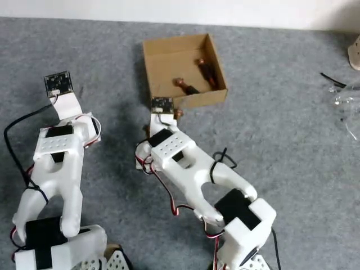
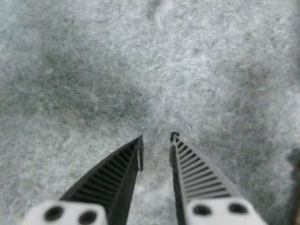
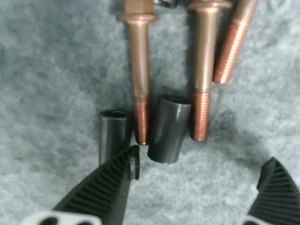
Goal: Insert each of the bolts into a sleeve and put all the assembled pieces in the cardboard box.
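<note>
Three copper bolts lie side by side on the grey carpet: one [image 3: 139, 70], a second [image 3: 204, 70] and a third [image 3: 232, 42]. Two black sleeves rest at their threaded ends, a smaller one [image 3: 114, 133] and a larger one [image 3: 168, 129]. My right gripper [image 3: 202, 164] hangs open just above them, and its one fingertip [image 3: 132, 161] is close to the smaller sleeve. The cardboard box [image 1: 169, 53] stands beyond this arm with two assembled pieces inside, one [image 1: 206, 72] and another [image 1: 185, 85]. My left gripper [image 2: 157, 138] hovers over bare carpet, its fingers slightly apart and holding nothing.
The left arm [image 1: 56, 157] stands well left of the box. A bolt head [image 1: 179, 113] peeks out beside the right wrist camera board [image 1: 162, 104]. Clear plastic and a black wire [image 1: 340, 93] lie at the far right edge.
</note>
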Controlling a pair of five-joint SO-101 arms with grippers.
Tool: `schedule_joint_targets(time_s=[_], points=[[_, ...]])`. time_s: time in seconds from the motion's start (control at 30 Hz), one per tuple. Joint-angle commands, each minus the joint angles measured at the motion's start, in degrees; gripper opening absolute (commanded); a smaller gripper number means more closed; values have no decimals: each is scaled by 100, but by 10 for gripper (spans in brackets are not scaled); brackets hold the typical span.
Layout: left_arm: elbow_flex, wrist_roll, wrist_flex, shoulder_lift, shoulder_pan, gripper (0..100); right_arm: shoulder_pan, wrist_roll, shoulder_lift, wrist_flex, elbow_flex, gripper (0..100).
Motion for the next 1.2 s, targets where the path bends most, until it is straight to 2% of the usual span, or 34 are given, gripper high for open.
schedule_joint_targets(time_s=[0.0, 0.3, 0.5, 0.57, 1.17], points=[[-66, 62, -105, -48, -22, 102, -66, -35, -101, -136, -286, 368], [-57, 62, -105, -48, -22, 102, -22, -35, -66, -312, -655, 359], [-57, 53, -105, -48, -13, 102, 207, -35, -57, -338, -743, 188], [-57, 53, -105, -48, -13, 102, 286, -35, -57, -338, -743, 160], [-48, 35, -105, -48, 31, 102, 312, -26, 382, -330, -532, 159]])
